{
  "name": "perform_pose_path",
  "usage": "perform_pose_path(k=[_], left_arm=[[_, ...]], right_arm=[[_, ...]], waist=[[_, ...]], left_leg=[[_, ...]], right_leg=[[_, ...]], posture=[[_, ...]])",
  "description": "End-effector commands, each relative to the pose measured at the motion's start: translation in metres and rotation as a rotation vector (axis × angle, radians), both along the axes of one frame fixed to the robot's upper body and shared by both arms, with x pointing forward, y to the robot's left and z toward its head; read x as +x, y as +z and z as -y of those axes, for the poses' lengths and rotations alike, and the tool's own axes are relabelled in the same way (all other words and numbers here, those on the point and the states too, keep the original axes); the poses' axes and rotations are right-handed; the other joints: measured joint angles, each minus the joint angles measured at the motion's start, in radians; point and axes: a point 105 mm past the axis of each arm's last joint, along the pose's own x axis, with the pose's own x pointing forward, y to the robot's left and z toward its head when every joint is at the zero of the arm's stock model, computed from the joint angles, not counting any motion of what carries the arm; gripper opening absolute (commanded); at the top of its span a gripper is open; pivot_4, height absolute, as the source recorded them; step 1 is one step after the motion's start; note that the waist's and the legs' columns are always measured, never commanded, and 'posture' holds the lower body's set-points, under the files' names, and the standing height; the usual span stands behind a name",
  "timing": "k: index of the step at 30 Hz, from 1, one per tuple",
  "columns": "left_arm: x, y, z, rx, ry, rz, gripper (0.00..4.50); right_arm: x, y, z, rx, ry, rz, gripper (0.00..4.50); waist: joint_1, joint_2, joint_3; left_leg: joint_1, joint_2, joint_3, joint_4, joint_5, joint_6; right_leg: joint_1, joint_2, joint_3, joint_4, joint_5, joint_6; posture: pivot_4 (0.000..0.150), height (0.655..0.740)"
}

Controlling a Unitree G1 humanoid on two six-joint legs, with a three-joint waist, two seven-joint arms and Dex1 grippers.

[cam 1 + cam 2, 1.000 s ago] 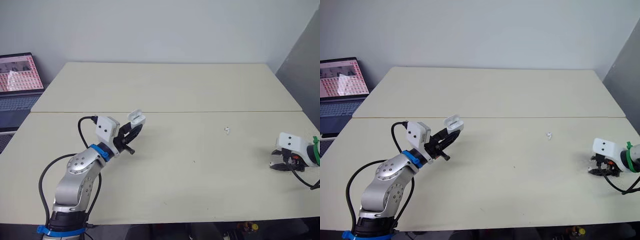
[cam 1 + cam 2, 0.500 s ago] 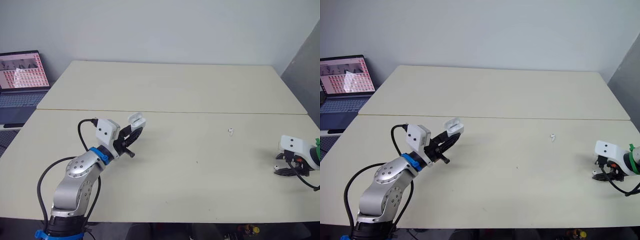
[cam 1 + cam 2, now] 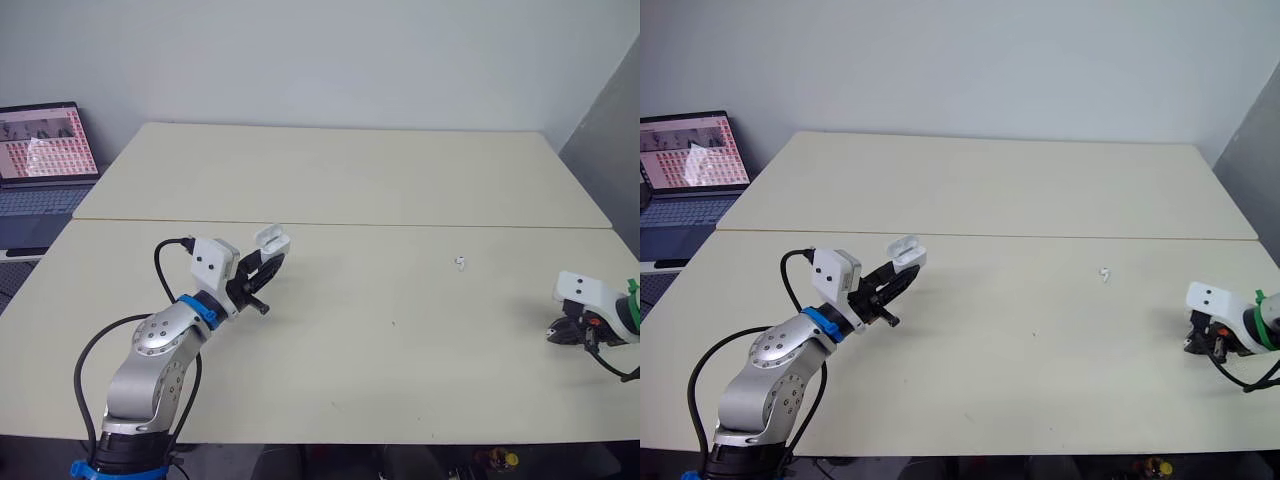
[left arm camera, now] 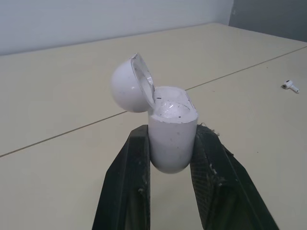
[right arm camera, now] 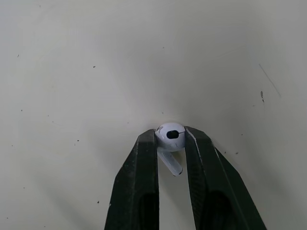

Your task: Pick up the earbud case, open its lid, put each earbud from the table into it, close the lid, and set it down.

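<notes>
Two pale tabletops (image 3: 350, 180) butt together along a seam, with a laptop (image 3: 40, 150) off their left edge and a plain wall (image 3: 330, 50) behind. My left gripper (image 4: 172, 133) is clamped on the earbud case (image 4: 171, 127), held upright off the surface, lid (image 4: 128, 85) swung open; I can't tell what's inside. My right gripper (image 5: 170, 139) pinches the first earbud (image 5: 170, 134) by its head at the far right. The second earbud (image 3: 459, 263) lies between the arms, apart from both.

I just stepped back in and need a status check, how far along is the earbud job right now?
Done: the earbud case is up in the left gripper with its lid open. In hand: the right gripper is shut on one earbud at the right of the table. Left: carry that earbud to the case, fetch the second earbud lying loose, close the lid, set the case down.
</notes>
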Motion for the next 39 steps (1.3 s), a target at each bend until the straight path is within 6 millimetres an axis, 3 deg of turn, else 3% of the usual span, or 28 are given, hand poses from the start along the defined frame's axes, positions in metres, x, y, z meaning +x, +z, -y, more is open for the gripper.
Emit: perform_pose_path(k=[1,4,6,10,12,15,19,25,35,39], left_arm=[[-0.001,0.015,0.002,0.001,-0.01,0.064,0.75],[-0.001,0.015,0.004,-0.001,-0.016,0.066,0.75],[0.0,0.016,0.009,-0.012,-0.033,0.071,0.75],[0.0,0.018,0.023,-0.045,-0.08,0.08,0.75],[0.002,0.018,0.03,-0.057,-0.101,0.079,0.75],[0.01,0.023,0.052,-0.098,-0.148,0.092,0.75],[0.021,0.033,0.07,-0.14,-0.175,0.119,0.75],[0.033,0.042,0.081,-0.162,-0.184,0.145,0.75],[0.037,0.044,0.081,-0.159,-0.197,0.156,0.75],[0.036,0.045,0.083,-0.161,-0.202,0.16,0.75]], right_arm=[[0.001,-0.008,-0.004,0.011,0.001,-0.006,0.38],[0.01,0.001,-0.024,0.102,0.064,0.03,0.38],[0.02,0.021,-0.058,0.238,0.197,0.091,0.38],[0.057,0.092,-0.143,0.668,0.207,0.34,0.38],[0.061,0.116,-0.174,0.804,0.226,0.398,0.38],[0.059,0.158,-0.237,1.056,0.263,0.556,0.38],[0.056,0.178,-0.28,1.241,0.205,0.685,0.38],[0.056,0.172,-0.306,1.35,0.078,0.702,0.38],[0.055,0.139,-0.318,1.302,-0.011,0.616,0.38],[0.059,0.134,-0.322,1.307,-0.043,0.592,0.38]], waist=[[0.0,-0.001,-0.001],[-0.004,-0.003,-0.001],[-0.015,-0.004,-0.001],[-0.037,-0.001,0.002],[-0.03,0.001,0.004],[-0.02,0.001,0.004],[0.004,0.001,0.003],[0.009,0.001,0.003],[0.0,0.001,0.003],[0.0,0.001,0.003]], left_leg=[[0.0,0.0,0.0,0.0,0.0,0.0],[0.001,0.0,0.0,0.0,0.0,0.0],[0.001,0.001,0.001,0.0,0.0,0.0],[0.003,0.001,0.001,-0.001,0.0,0.0],[0.002,0.001,-0.001,-0.001,0.0,0.0],[-0.001,0.002,-0.006,-0.002,0.0,0.0],[-0.01,0.001,-0.009,-0.002,0.0,0.0],[-0.016,-0.001,-0.006,-0.001,0.0,-0.001],[-0.015,0.0,-0.006,-0.001,0.0,0.0],[-0.015,0.0,-0.007,-0.001,0.0,0.0]], right_leg=[[0.0,0.0,0.0,0.0,0.0,0.0],[0.0,0.0,0.0,0.0,0.0,0.0],[0.0,0.0,0.0,0.0,0.0,0.0],[0.0,0.002,0.002,0.004,0.003,0.004],[-0.001,0.002,0.001,0.005,0.003,0.005],[-0.001,0.003,-0.004,0.004,0.003,0.004],[-0.008,0.002,-0.006,0.003,0.003,0.004],[-0.014,-0.001,-0.005,0.003,0.006,-0.001],[-0.014,0.001,-0.005,0.004,0.005,0.0],[-0.014,0.001,-0.005,0.004,0.005,0.0]], posture=[[0.15,0.74],[0.15,0.74],[0.15,0.74],[0.15,0.74],[0.15,0.74],[0.15,0.74],[0.15,0.74],[0.15,0.74],[0.15,0.74],[0.15,0.74]])
